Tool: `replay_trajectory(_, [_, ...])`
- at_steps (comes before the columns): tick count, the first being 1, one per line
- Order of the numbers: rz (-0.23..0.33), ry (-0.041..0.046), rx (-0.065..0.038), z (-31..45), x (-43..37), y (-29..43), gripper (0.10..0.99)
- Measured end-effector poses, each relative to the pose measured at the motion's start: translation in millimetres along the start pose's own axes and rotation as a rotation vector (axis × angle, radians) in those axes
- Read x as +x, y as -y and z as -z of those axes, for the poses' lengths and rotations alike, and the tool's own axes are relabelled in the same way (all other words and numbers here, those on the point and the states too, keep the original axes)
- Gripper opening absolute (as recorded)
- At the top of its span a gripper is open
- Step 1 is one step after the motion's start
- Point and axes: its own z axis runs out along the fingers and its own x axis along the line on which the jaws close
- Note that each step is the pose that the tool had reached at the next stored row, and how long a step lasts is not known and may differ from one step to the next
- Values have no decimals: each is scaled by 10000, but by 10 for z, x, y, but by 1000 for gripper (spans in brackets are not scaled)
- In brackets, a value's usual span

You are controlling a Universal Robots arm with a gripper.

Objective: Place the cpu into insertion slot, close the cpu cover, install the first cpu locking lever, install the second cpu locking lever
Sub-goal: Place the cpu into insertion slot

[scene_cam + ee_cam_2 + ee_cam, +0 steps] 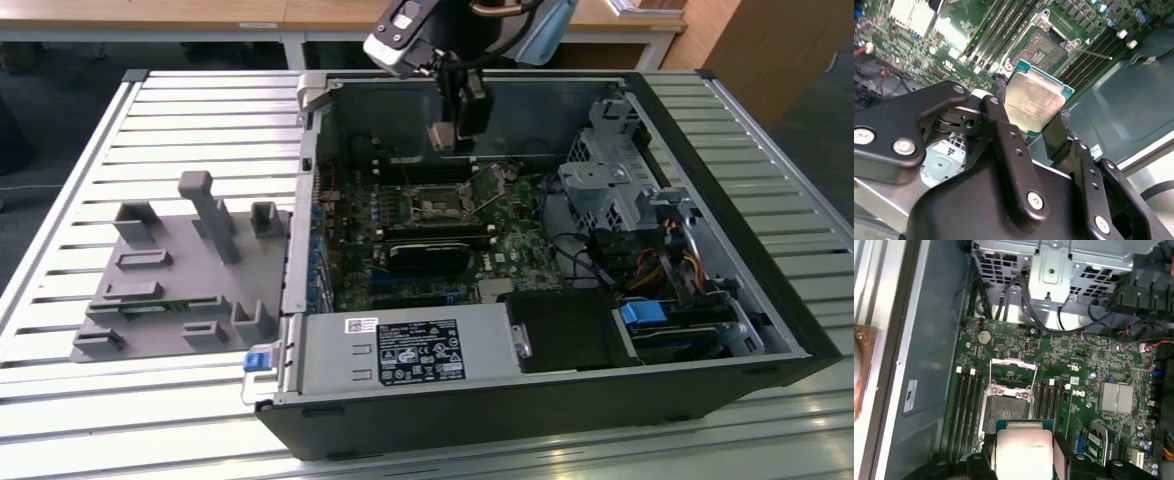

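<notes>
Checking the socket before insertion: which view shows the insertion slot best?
Second wrist view: the small square black-framed insertion slot shows nearest, centre unobstructed. First wrist view: the silvery square cpu overlaps its edge. Exterior view: small, far.

The cpu (1036,102) held above the open insertion slot (1006,410)
Silvery, square and tilted, the cpu is clear of the dark socket; the cpu cover (1014,363) stands raised.

The matte black gripper (1031,104) is built of angular linkage arms joined by silver round-headed screws (1035,200), and its jaws end in rough black pads (999,83). In the exterior view a silver-and-black wrist housing (400,38) sits above it, with black cables (497,10) looping behind.
</notes>
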Motion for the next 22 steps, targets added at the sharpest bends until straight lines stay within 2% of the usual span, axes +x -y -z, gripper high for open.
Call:
replay_trajectory(4, [-693, 59, -8, -38, 0, 3, 541])
replay_trajectory(10, [-1271, 109, -14, -106, 1, 9, 541])
replay_trajectory(14, [-1297, 232, -36, -124, 1, 10, 541])
replay_trajectory(18, [-1275, 240, -37, -157, 25, -4, 541])
replay_trajectory(22, [-1086, 223, -61, -221, 40, -4, 541])
